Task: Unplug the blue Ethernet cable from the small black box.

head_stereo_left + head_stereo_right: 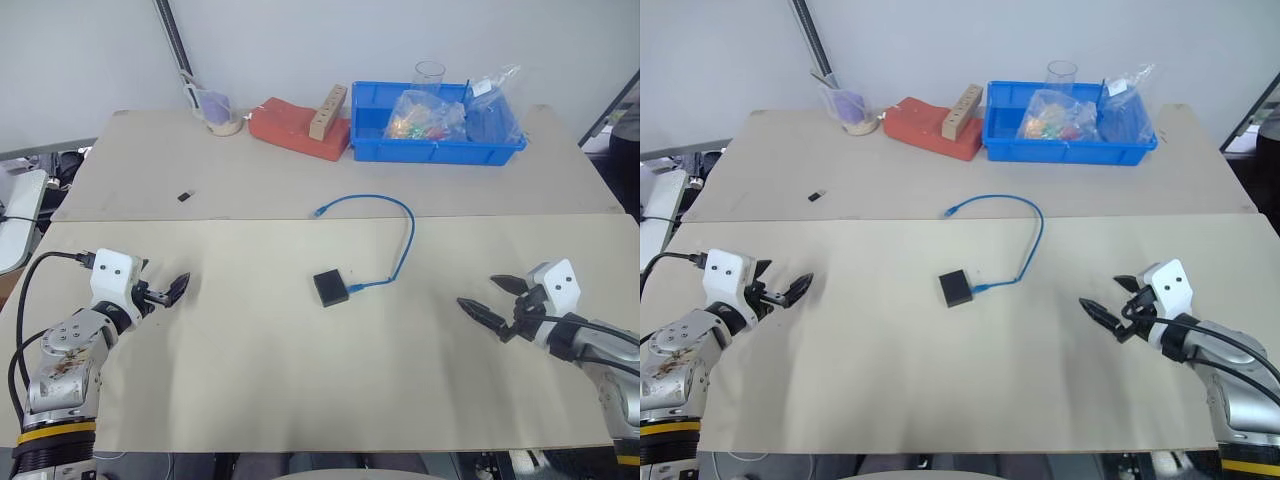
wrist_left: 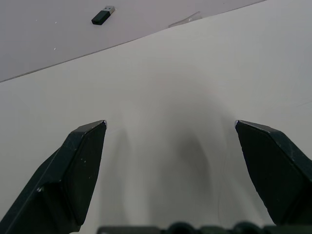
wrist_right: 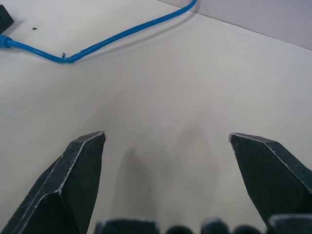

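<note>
left hand (image 1: 172, 291) spread wide, right hand (image 1: 492, 303) likewise

The small black box (image 1: 331, 288) lies flat near the middle of the tabletop (image 1: 300, 380). The blue Ethernet cable (image 1: 405, 240) is plugged into its right side, loops away from the robot, and ends in a free plug.

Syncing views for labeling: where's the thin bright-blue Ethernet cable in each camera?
Left eye view: thin bright-blue Ethernet cable arcs across the table's middle, one end plugged into the small matte-black flat box.
Right eye view: same arc, slightly left of centre.
Left wrist view: not in it.
Right wrist view: runs across the far surface beyond the open fingers.
Shared landmark: the black box, at the cable's plugged end.
</note>
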Tool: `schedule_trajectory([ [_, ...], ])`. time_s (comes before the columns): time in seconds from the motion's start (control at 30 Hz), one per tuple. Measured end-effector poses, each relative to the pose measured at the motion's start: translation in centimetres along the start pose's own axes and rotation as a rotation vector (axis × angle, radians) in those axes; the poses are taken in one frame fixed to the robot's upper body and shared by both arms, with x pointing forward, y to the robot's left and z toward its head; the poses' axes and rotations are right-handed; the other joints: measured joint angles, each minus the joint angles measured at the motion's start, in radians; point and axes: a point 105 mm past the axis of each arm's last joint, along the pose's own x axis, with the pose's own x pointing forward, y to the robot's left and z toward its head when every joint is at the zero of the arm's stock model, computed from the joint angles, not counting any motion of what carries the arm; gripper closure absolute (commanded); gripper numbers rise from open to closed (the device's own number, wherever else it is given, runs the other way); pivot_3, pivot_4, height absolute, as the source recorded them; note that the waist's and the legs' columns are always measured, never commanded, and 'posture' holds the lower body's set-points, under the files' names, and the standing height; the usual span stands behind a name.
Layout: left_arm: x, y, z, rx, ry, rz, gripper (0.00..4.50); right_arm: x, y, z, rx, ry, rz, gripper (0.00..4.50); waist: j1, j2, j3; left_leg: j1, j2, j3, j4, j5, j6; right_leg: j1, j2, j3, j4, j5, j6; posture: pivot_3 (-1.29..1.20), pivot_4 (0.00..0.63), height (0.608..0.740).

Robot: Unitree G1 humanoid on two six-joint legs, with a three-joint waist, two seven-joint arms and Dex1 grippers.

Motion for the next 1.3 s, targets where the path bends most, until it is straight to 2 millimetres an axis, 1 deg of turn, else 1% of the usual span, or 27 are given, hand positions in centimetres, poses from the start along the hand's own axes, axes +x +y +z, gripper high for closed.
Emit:
schedule_trajectory([
  [0.07, 0.0, -0.1, 0.0, -0.005, -0.003, -0.009, 0.02, 0.1, 0.1, 0.1, 0.001, 0.001, 0.009, 0.00, 0.001, 0.000, 0.000, 0.000, 0.000, 0.000, 0.000, 0.000, 0.000, 0.000, 0.000, 0.000, 0.000, 0.000, 0.000, 0.00, 0.150, 0.740],
  [0.1, 0.0, -0.7, 0.4, -0.025, -0.021, -0.055, 0.02, 0.3, 0.4, 0.5, -0.002, 0.007, 0.057, 0.00, 0.000, 0.000, 0.000, 0.000, 0.000, 0.000, 0.000, 0.000, 0.000, 0.000, 0.000, 0.000, 0.000, 0.000, 0.000, 0.00, 0.150, 0.740],
  [0.13, 0.1, -1.7, 1.4, -0.026, -0.056, -0.124, 0.02, 0.7, 0.8, 1.2, -0.013, 0.007, 0.113, 0.00, -0.001, 0.000, 0.000, 0.000, 0.000, 0.001, 0.001, 0.000, 0.000, 0.000, 0.000, 0.000, 0.000, 0.000, 0.000, 0.00, 0.150, 0.740],
  [0.2, 0.0, -5.2, 4.2, 0.034, -0.124, -0.341, 0.02, 1.6, 1.9, 3.6, -0.058, -0.020, 0.241, 0.00, -0.004, 0.000, 0.001, -0.001, 0.000, 0.000, 0.002, 0.000, 0.000, 0.000, 0.001, 0.000, 0.000, 0.000, 0.000, 0.00, 0.150, 0.740],
  [0.27, -0.8, -8.7, 7.1, 0.139, -0.189, -0.559, 0.02, 2.6, 3.2, 6.4, -0.126, -0.068, 0.370, 0.00, -0.008, 0.000, 0.001, 0.001, 0.000, 0.000, 0.001, 0.000, 0.000, 0.001, 0.002, 0.000, 0.000, 0.000, 0.000, 0.00, 0.150, 0.740],
  [0.3, -1.4, -10.2, 8.0, 0.192, -0.200, -0.654, 0.02, 3.2, 4.1, 7.4, -0.159, -0.078, 0.443, 0.00, -0.011, 0.000, 0.001, 0.002, 0.000, 0.000, 0.001, 0.000, 0.000, 0.002, 0.002, -0.001, 0.000, 0.000, 0.000, 0.00, 0.150, 0.740],
  [0.33, -1.9, -11.2, 8.5, 0.232, -0.206, -0.727, 0.02, 3.6, 4.8, 7.9, -0.180, -0.080, 0.498, 0.00, -0.013, 0.000, 0.001, 0.002, 0.001, 0.000, 0.000, 0.000, 0.000, 0.002, 0.003, -0.001, -0.001, 0.000, 0.000, 0.00, 0.150, 0.740],
  [0.4, -2.8, -13.0, 8.9, 0.290, -0.196, -0.862, 0.02, 4.7, 6.0, 7.8, -0.202, -0.058, 0.614, 0.00, -0.015, 0.000, 0.001, 0.002, 0.001, 0.000, 0.000, 0.000, 0.000, 0.002, 0.003, -0.001, -0.001, 0.000, 0.000, 0.00, 0.150, 0.740],
  [0.43, -3.2, -13.6, 8.9, 0.306, -0.187, -0.914, 0.02, 5.3, 6.7, 7.6, -0.211, -0.047, 0.667, 0.00, -0.016, 0.000, 0.001, 0.002, 0.001, 0.000, 0.000, 0.000, 0.000, 0.002, 0.003, -0.001, -0.001, 0.000, 0.000, 0.00, 0.150, 0.740],
  [0.53, -3.8, -14.3, 8.9, 0.344, -0.179, -1.002, 0.02, 6.9, 8.8, 6.6, -0.228, -0.012, 0.813, 0.00, -0.015, -0.001, 0.002, 0.001, 0.001, 0.000, 0.001, 0.000, 0.000, 0.002, 0.003, -0.001, -0.001, 0.000, 0.000, 0.00, 0.150, 0.740],
  [0.6, -4.1, -14.6, 9.1, 0.361, -0.185, -1.037, 0.02, 8.2, 9.6, 6.2, -0.261, 0.002, 0.881, 0.00, -0.014, -0.001, 0.002, 0.001, 0.000, 0.000, 0.002, 0.000, 0.000, 0.002, 0.002, -0.001, -0.001, 0.000, 0.000, 0.00, 0.150, 0.740],
  [0.77, -4.7, -15.6, 10.5, 0.419, -0.243, -1.068, 0.02, 11.3, 10.6, 5.0, -0.313, 0.025, 0.954, 0.00, -0.012, -0.001, 0.002, 0.001, 0.000, 0.000, 0.004, 0.000, 0.000, 0.002, 0.002, -0.002, 0.000, 0.000, 0.000, 0.00, 0.150, 0.740],
  [0.83, -4.9, -15.9, 10.8, 0.428, -0.254, -1.068, 0.02, 12.1, 10.5, 4.5, -0.322, 0.039, 0.963, 0.00, -0.012, -0.001, 0.002, 0.001, 0.000, 0.000, 0.004, 0.000, 0.000, 0.002, 0.002, -0.002, 0.000, 0.000, 0.000, 0.00, 0.150, 0.740],
  [0.93, -5.2, -16.3, 11.0, 0.422, -0.250, -1.068, 0.02, 12.8, 10.2, 4.8, -0.352, 0.039, 0.975, 0.00, -0.015, -0.001, 0.002, 0.001, 0.001, -0.001, 0.005, 0.000, 0.000, 0.002, 0.003, -0.002, 0.000, 0.000, 0.000, 0.00, 0.150, 0.740],
  [0.97, -5.3, -16.4, 11.1, 0.418, -0.251, -1.071, 0.00, 12.9, 10.0, 4.8, -0.357, 0.042, 0.978, 0.55, -0.015, -0.001, 0.002, 0.002, 0.001, -0.001, 0.005, 0.000, 0.000, 0.002, 0.003, -0.002, 0.001, 0.000, 0.000, 0.00, 0.150, 0.740],
  [1.03, -5.5, -16.6, 11.3, 0.413, -0.251, -1.070, 0.00, 13.3, 10.0, 5.0, -0.356, 0.044, 0.984, 1.16, -0.016, -0.001, 0.002, 0.002, 0.001, -0.001, 0.005, 0.000, 0.000, 0.002, 0.003, -0.002, 0.001, 0.000, 0.000, 0.00, 0.150, 0.740],
  [1.23, -5.4, -16.6, 11.4, 0.403, -0.235, -1.045, 0.00, 14.0, 11.2, 5.1, -0.360, 0.036, 1.032, 3.24, -0.016, -0.001, 0.002, 0.002, 0.001, -0.001, 0.005, 0.000, 0.000, 0.002, 0.003, -0.002, 0.002, 0.000, 0.000, 0.00, 0.150, 0.740],
  [1.3, -5.4, -16.5, 11.5, 0.400, -0.233, -1.042, 0.00, 14.1, 11.2, 5.1, -0.365, 0.031, 1.032, 3.92, -0.015, -0.001, 0.002, 0.002, 0.001, -0.001, 0.005, 0.000, 0.000, 0.002, 0.003, -0.002, 0.002, 0.000, 0.000, 0.00, 0.150, 0.740],
])
